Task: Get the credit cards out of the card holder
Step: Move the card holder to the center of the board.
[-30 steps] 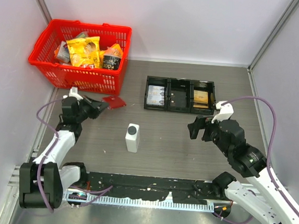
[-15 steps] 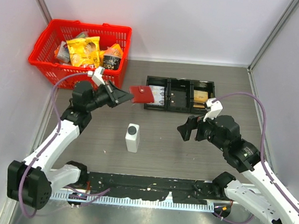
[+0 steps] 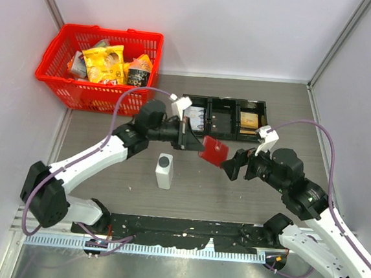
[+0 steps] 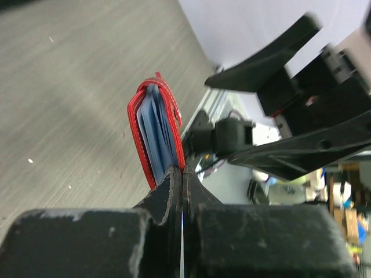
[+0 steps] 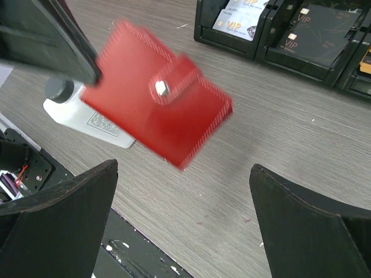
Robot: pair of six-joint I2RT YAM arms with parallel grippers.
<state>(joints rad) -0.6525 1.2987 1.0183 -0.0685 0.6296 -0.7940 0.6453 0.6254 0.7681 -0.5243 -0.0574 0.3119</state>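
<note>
We see the left arm (image 3: 96, 158) outstretched, jaws pinching the wallet (image 3: 214, 150) beside spread right jaws; its wrist view alone shows blue sleeves (image 4: 155, 136).

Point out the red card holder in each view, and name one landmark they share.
Top external: card holder mid-table, pinched by the left gripper.
Left wrist: card holder centre, edge-on, sleeves showing.
Right wrist: card holder upper centre, snap tab facing camera.
Shared landmark: the open right gripper beside it.

Top camera high, looking down, wrist cameras close, all sharing card holder (image 3: 213, 150)
</note>
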